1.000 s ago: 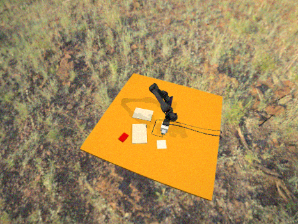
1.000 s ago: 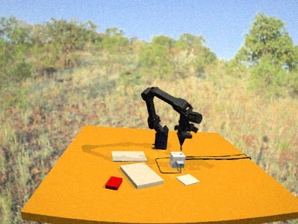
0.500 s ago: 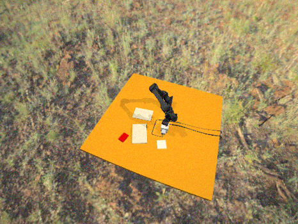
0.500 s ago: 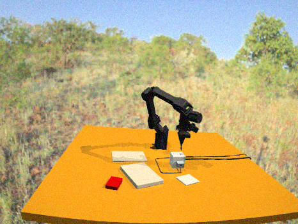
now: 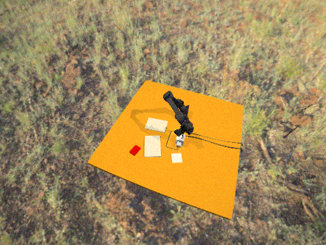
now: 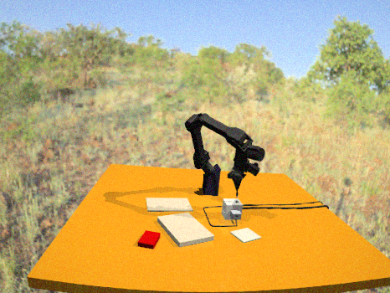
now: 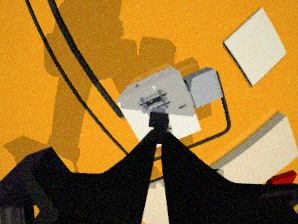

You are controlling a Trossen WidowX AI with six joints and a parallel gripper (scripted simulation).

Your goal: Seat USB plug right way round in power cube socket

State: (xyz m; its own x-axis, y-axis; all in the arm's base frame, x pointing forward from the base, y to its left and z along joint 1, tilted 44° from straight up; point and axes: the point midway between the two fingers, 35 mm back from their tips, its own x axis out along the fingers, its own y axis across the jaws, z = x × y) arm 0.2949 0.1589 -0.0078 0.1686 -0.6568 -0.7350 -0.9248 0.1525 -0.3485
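The power cube [image 5: 180,139] [image 6: 227,211] [image 7: 175,85] is a small white and grey block on the orange table. The socket [image 7: 154,101] on its top shows a dark opening with grey metal parts around it. My gripper [image 6: 237,195] [image 7: 158,135] points down, shut on the small black USB plug [image 7: 159,119]. In the wrist view the plug covers part of the cube's top beside the socket opening, and it appears to be held just above the cube. The cube looks turned relative to the fingers. Which way round the plug faces cannot be told.
A grey block plug [image 6: 235,213] [image 7: 206,87] sits on the cube's side, with a black cable [image 6: 209,223] [image 7: 228,117] looping round. One more cable runs right. Nearby are a white square [image 5: 177,157] [image 6: 245,234], two cream slabs [image 5: 152,146] [image 5: 156,124] and a red block [image 5: 135,150] [image 6: 149,239].
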